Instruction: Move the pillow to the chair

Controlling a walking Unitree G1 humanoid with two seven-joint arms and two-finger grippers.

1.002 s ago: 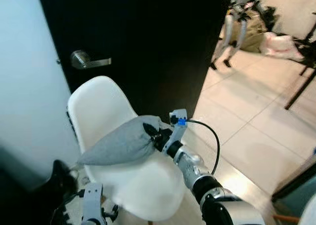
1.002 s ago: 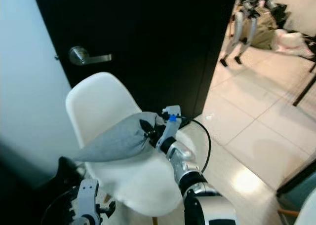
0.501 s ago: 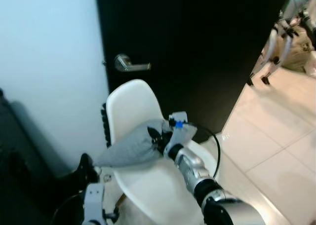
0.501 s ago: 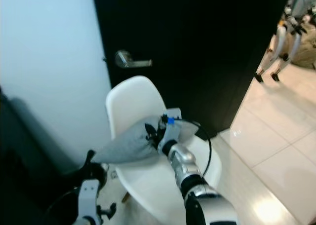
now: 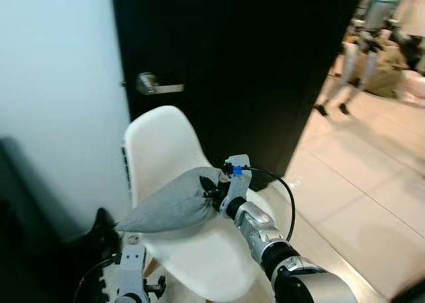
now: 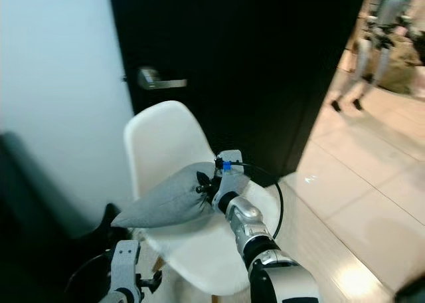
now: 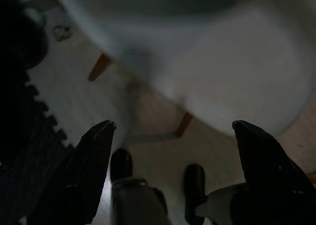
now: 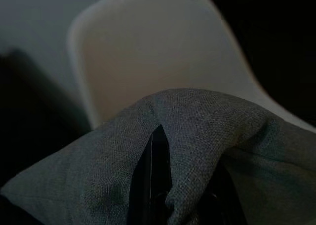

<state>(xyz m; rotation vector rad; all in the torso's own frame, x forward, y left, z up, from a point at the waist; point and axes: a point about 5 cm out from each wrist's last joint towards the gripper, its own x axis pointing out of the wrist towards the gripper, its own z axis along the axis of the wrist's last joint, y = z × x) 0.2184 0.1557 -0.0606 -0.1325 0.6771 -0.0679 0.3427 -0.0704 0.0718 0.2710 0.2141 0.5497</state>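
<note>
From the left eye view, a white moulded plastic chair (image 5: 179,203) stands against a black door with a silver lever handle (image 5: 154,85), beside a pale wall. The grey woven fabric pillow (image 5: 174,206) is held above the chair seat, one corner bunched up and clamped between the fingers of the right tool (image 5: 214,189); the far corner pokes past the seat's edge on the robot's left. The left tool (image 5: 136,280) hangs low beside the chair. Beige floor tiles (image 5: 358,183) spread to the right.

From the right eye view, the same pillow (image 6: 171,198) hangs above the seat, gripped by the right tool (image 6: 207,181).

In the left wrist view, the left tool (image 7: 173,170) has its two black fingers spread wide apart, with the chair seat's top (image 7: 237,77) and its wooden legs beyond.

In the right wrist view, a black finger (image 8: 157,170) presses into the pillow's cloth (image 8: 197,131), the chair back (image 8: 148,52) behind it.
</note>
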